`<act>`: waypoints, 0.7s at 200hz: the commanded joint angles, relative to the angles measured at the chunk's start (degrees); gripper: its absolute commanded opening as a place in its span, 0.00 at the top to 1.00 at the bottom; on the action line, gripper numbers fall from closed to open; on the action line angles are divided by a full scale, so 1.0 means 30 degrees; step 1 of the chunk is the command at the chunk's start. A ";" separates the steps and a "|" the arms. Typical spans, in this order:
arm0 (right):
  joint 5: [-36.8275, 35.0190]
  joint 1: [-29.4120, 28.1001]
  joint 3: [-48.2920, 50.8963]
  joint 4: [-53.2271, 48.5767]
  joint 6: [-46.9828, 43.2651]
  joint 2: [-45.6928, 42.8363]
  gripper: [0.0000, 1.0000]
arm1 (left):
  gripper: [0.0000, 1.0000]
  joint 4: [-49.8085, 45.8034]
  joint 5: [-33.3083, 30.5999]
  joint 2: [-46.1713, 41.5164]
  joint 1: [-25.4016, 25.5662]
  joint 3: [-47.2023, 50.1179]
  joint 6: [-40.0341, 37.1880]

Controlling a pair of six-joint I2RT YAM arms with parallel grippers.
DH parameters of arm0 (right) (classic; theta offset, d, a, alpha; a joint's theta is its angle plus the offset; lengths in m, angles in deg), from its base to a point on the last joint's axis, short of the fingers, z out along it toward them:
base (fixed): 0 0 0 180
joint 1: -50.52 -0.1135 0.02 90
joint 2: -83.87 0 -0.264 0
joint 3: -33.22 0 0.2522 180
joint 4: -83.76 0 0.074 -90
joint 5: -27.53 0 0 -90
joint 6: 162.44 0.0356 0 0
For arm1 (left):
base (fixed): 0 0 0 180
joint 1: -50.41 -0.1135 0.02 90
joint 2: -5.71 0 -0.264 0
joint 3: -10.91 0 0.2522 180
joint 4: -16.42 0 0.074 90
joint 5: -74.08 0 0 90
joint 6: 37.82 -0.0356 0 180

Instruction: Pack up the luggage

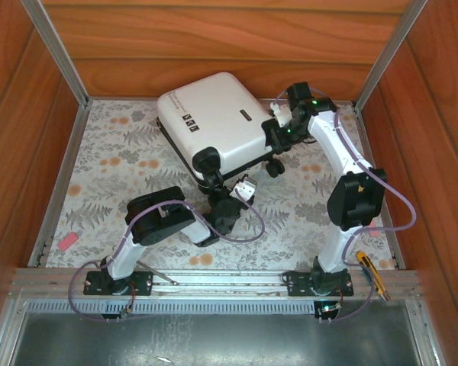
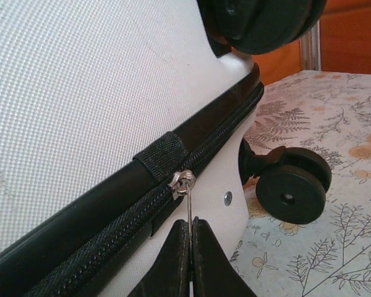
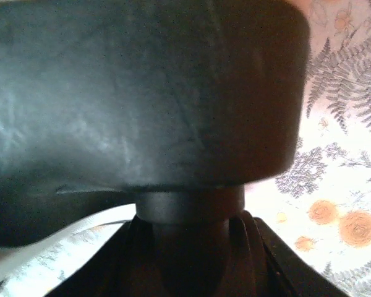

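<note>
The luggage, a white hard-shell suitcase, lies flat and closed at the back middle of the floral table. My left gripper is at its near corner, beside a black wheel. In the left wrist view that gripper is shut on the thin metal pull tab of the zipper slider, which sits on the black zipper band. Another wheel stands just right of it. My right gripper is at the suitcase's right side. Its fingers are closing around the stem of a large black wheel.
A pink scrap lies near the left rail. A yellow utility knife rests on the front right frame. Wooden walls and metal corner posts enclose the table; bare floral cloth lies left of the suitcase.
</note>
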 commanded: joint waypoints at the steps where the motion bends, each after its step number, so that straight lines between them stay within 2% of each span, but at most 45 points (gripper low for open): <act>1: 0.0873 -0.0338 -0.0494 -0.0401 -0.0099 0.0105 0.79 | 1.00 -0.0088 -0.1323 -0.0612 -0.0009 -0.0143 0.0825; 13: 0.0975 -0.0716 -0.0221 -0.0245 -0.0017 -0.0005 0.89 | 1.00 -0.1872 -0.1809 -0.1421 -0.0170 -0.0341 0.1799; 34: 0.1900 -0.1614 0.0190 0.0151 0.0464 -0.0340 1.00 | 1.00 -0.4495 -0.1639 -0.2634 -0.0679 -0.0398 0.3671; 79: 0.4714 -0.3950 0.0638 0.1695 0.2689 -0.1101 1.00 | 1.00 -0.4762 -0.0242 -0.2876 -0.0910 0.0421 0.4662; 110: 0.5190 -0.6019 -0.1040 0.1208 0.4090 -0.0157 1.00 | 1.00 -0.4704 0.0003 -0.2828 -0.0884 0.0465 0.4836; 140: 0.7147 -0.7495 -0.3067 0.1077 0.6235 0.1305 1.00 | 1.00 -0.4543 0.0505 -0.2206 -0.0611 -0.0145 0.3894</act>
